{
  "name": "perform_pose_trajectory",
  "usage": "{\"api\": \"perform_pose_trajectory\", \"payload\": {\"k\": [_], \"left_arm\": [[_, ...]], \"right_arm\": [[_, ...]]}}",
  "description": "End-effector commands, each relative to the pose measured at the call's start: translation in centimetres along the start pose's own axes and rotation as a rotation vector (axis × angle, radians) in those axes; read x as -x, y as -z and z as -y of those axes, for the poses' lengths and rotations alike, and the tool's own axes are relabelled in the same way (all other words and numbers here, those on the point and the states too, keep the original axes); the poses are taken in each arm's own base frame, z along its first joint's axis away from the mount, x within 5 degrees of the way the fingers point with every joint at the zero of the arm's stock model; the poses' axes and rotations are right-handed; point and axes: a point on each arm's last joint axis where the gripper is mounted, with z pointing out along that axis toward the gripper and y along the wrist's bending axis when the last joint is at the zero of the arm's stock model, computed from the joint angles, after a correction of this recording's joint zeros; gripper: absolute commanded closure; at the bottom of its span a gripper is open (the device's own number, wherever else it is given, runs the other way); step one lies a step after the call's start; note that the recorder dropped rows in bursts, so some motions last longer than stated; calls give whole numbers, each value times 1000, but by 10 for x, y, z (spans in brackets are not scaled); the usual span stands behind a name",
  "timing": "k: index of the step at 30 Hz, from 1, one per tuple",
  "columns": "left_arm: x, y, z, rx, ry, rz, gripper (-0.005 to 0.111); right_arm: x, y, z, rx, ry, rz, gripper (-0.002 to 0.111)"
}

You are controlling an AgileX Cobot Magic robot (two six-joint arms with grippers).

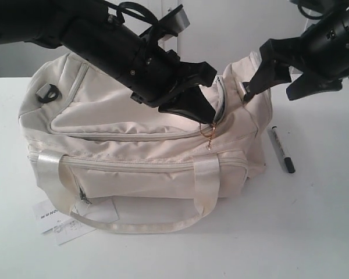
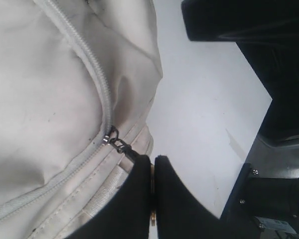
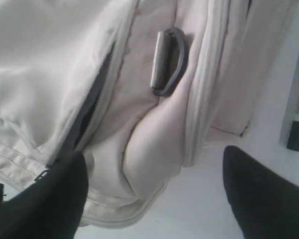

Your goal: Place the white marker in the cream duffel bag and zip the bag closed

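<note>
Soft cream fabric duffel bag up front, left gripper slanting down, pinched on its dark metal zipper pull, right gripper hovering wide-spread above the bag's end.

White marker beside cream duffel bag

Plain white counter with the cream duffel bag sitting on it. The white marker lies flat just off the bag's right end in the exterior view. A paper tag rests by the bag's front left corner.
</note>
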Motion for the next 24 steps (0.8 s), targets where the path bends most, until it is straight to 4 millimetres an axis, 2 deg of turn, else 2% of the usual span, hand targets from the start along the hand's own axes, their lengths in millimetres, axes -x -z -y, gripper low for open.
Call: {"api": "perform_pose_trajectory", "payload": {"k": [1, 12, 17, 19, 21, 22, 23, 24], "left_arm": [[-2, 3, 6, -19, -13, -2, 107], [-2, 3, 6, -20, -15, -3, 107], [-2, 3, 6, -20, -15, -3, 107], [-2, 3, 6, -20, -15, -3, 107], [-2, 3, 6, -20, -15, -3, 107], [-2, 3, 6, -20, -15, -3, 107], [-2, 3, 6, -20, -15, -3, 107], [-2, 3, 6, -20, -15, -3, 107]], "right_arm": [[-9, -9, 0, 40, -54, 2, 38], [-16, -30, 1, 70, -92, 50, 38], [-14, -48, 4, 58, -86, 42, 38], [-14, -56, 6, 66, -96, 32, 43], [-14, -60, 8, 62, -101, 29, 58], [-14, -61, 9, 61, -96, 27, 75], [-14, -61, 8, 61, -88, 27, 83], [-14, -61, 8, 61, -63, 28, 103]]}}
